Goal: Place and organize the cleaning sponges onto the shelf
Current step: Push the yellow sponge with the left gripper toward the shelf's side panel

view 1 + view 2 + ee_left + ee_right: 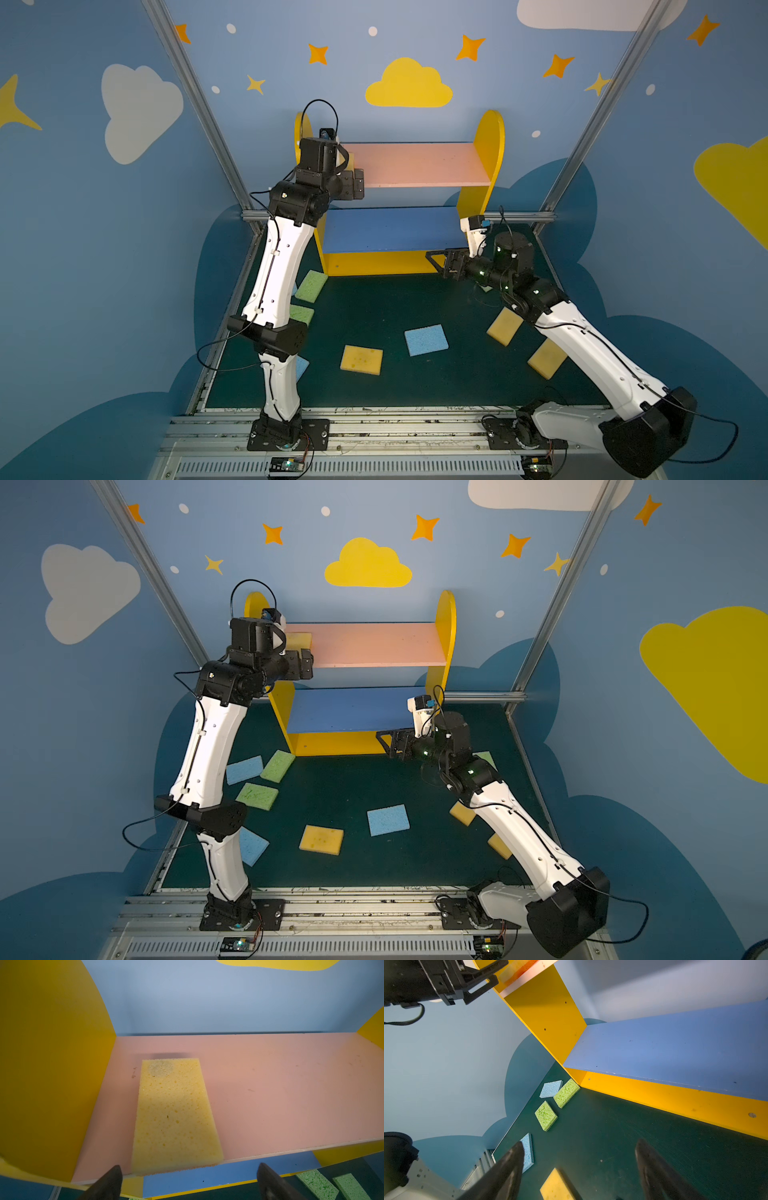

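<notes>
Sponge [174,1118]: yellow, porous, rectangular | pink board [270,1088]: smooth, perhaps scuffed

- On the shelf [490,137], the pink upper board [419,164] carries 1 yellow sponge [174,1113] near the left side panel [47,1064]. The rest of the board is bare out to the right panel.
- My left end effector [189,1167] sits at that board's front edge, jaws spread wider than the sponge.
- The blue middle board [390,228] is bare end to end, roofed by the pink board.
- My right end effector [434,261], jaws apart, hangs before the shelf's lower right corner.
- The tabletop [374,307] just before the shelf's middle is free.
- A green sponge [277,765] and another green sponge [257,796] crowd the shelf's left foot.
</notes>
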{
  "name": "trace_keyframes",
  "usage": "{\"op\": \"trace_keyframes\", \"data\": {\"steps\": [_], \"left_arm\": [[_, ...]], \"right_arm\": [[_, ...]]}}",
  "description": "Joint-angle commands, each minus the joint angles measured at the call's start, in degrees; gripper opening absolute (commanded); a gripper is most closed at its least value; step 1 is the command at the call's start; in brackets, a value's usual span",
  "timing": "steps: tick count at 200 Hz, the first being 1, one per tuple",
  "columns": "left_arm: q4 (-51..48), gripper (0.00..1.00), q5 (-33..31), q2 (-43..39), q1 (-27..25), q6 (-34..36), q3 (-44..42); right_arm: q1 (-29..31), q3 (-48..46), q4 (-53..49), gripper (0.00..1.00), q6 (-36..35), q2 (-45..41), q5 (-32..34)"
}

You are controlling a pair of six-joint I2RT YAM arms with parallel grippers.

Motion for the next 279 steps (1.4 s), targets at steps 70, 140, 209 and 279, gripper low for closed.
{"op": "trace_keyframes", "data": {"steps": [70, 140, 209, 279], "left_arm": [[3.95, 1.00, -1.86, 3.82, 0.25, 0.90, 0.04], [4.61, 0.72, -3.95, 4.01, -0.34, 1.10, -0.02], [3.05, 0.70, -6.12, 2.61, -1.02, 1.38, -0.03], [1.35, 0.71, -8.38, -1.08, -0.34, 1.92, -2.58]], "right_arm": [[0.24, 0.06, -0.31, 0.83, -0.65, 0.03, -0.06], [0.24, -0.12, -0.08, 0.83, -0.28, 0.47, -0.14], [0.15, -0.29, 0.31, 0.82, -0.10, 0.68, -0.68], [0.15, -0.47, 0.87, 0.82, 0.65, 1.07, -2.09]]}}
